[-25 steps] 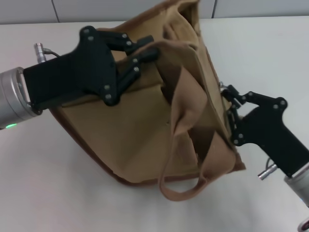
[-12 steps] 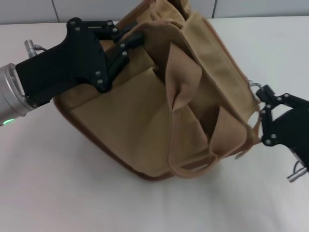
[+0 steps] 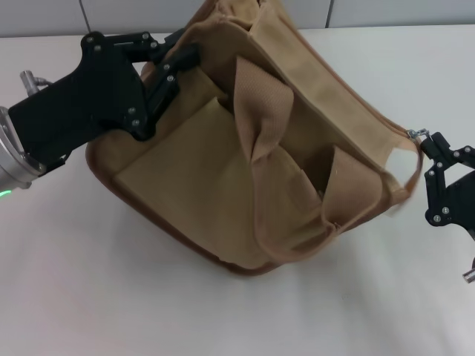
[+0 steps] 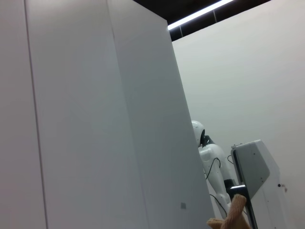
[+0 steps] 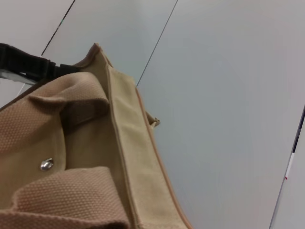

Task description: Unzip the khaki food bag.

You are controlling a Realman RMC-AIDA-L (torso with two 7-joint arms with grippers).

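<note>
The khaki food bag (image 3: pixel 185 193) lies tilted on the white table (image 3: pixel 111 297), its top edge facing the upper right. A webbing handle (image 3: pixel 260 111) folds across its middle. My left gripper (image 3: pixel 180 59) is shut on the bag's far top corner at the upper left. My right gripper (image 3: pixel 430 142) is at the bag's right end, shut on the silver zipper pull (image 3: pixel 417 134), with a strip of bag edge stretched toward it. The right wrist view shows the bag (image 5: pixel 86 143), its metal snap (image 5: pixel 46 164) and the small pull (image 5: pixel 155 122).
Grey wall panels (image 3: pixel 44 15) stand behind the table's far edge. The left wrist view shows only a white cabinet (image 4: pixel 95 119), a distant white robot (image 4: pixel 209 157) and a bit of tan webbing (image 4: pixel 234 212).
My right gripper has moved to the right with the zipper pull, and the bag's top edge has been pulled taut. My left gripper has shifted left and back with the bag's corner. The bag has turned.
</note>
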